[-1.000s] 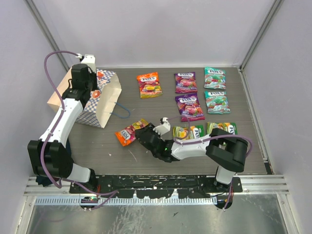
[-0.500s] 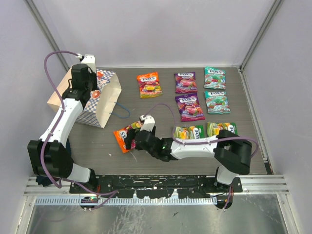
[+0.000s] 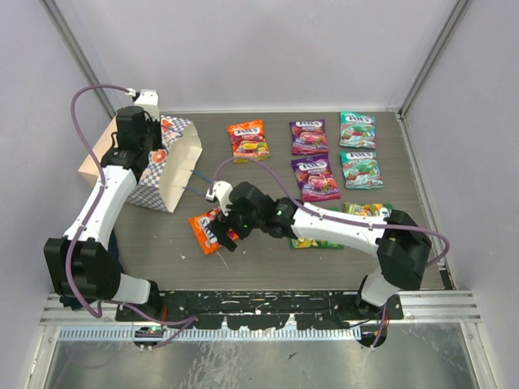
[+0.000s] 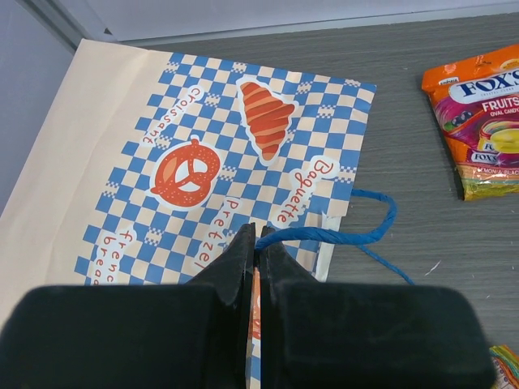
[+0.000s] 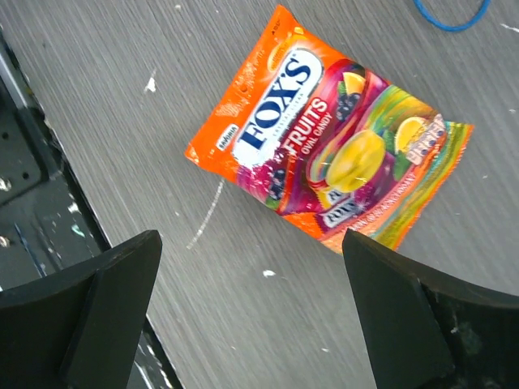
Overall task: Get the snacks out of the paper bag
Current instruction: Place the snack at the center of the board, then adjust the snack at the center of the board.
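The paper bag (image 3: 154, 166) lies on its side at the far left, mouth facing right. My left gripper (image 3: 151, 152) is shut on its blue cord handle (image 4: 340, 235); the bag's checkered side (image 4: 203, 138) fills the left wrist view around the gripper (image 4: 256, 239). An orange-red snack packet (image 3: 207, 228) lies flat on the table at the front left. My right gripper (image 3: 225, 231) hovers open over its near edge, holding nothing; in the right wrist view the packet (image 5: 324, 154) lies just beyond the gripper (image 5: 250, 237). The bag's inside is hidden.
Other packets lie on the table: orange (image 3: 247, 140), two purple (image 3: 308, 136) (image 3: 315, 177), two teal (image 3: 357, 128) (image 3: 360, 168), and yellow-green ones (image 3: 369, 211) partly under my right arm. Grey walls enclose the table; its front edge (image 5: 32, 162) is near the right gripper.
My right gripper has turned and risen a little over the orange-red packet at the front left. The left gripper and the bag have not moved.
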`<state>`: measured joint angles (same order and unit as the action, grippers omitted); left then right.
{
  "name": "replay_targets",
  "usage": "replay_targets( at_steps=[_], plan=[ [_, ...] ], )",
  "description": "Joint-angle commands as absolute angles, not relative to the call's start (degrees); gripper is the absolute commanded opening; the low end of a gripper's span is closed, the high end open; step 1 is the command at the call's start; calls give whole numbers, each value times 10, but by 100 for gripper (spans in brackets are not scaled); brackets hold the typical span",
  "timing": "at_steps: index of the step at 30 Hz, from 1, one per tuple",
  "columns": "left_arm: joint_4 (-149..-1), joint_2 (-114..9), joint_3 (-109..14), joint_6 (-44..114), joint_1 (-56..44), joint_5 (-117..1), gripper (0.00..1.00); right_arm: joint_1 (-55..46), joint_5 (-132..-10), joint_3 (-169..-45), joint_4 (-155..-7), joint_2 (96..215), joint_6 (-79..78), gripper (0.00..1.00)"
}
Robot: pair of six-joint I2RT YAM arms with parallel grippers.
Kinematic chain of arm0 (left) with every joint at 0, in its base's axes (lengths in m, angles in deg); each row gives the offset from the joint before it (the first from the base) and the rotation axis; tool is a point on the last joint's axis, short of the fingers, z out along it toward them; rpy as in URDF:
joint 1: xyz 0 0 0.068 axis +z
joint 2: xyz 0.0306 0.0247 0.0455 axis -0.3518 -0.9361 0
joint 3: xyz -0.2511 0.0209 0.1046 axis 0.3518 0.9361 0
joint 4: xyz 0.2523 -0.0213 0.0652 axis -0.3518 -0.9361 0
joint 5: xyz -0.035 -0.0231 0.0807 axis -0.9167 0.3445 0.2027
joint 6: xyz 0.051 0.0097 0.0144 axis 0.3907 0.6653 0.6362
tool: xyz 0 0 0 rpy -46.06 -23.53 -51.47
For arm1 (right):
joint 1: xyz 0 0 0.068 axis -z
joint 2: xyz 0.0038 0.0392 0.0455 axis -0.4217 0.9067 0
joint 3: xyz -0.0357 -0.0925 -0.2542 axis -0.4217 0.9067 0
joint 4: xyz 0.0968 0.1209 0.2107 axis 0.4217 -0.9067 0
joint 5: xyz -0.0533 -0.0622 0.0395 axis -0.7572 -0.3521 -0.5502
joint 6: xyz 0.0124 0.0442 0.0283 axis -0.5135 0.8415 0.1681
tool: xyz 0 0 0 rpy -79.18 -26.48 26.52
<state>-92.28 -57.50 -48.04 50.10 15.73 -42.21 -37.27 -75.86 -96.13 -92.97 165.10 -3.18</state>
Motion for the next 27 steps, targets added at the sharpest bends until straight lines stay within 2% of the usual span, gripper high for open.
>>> replay_targets(
  at_steps=[1, 10, 17, 20, 27],
  plan=[
    [-890, -549, -481, 503, 160, -433, 0, -346, -702, -1049, -1054, 1683, -150, 100],
    [-890, -551, -481, 505, 160, -437, 0, -332, -761, -1204, -1204, 1834, -231, 100],
    [-891, -551, -481, 506, 160, -439, 0, -334, -771, -1289, -1213, 1909, -261, 100],
    [-891, -554, -482, 506, 160, -439, 0, -348, -813, -1325, -1215, 1940, -277, 100],
    [-892, -558, -485, 506, 160, -441, 0, -356, -780, -1310, -1188, 1954, -293, 100]
  ],
)
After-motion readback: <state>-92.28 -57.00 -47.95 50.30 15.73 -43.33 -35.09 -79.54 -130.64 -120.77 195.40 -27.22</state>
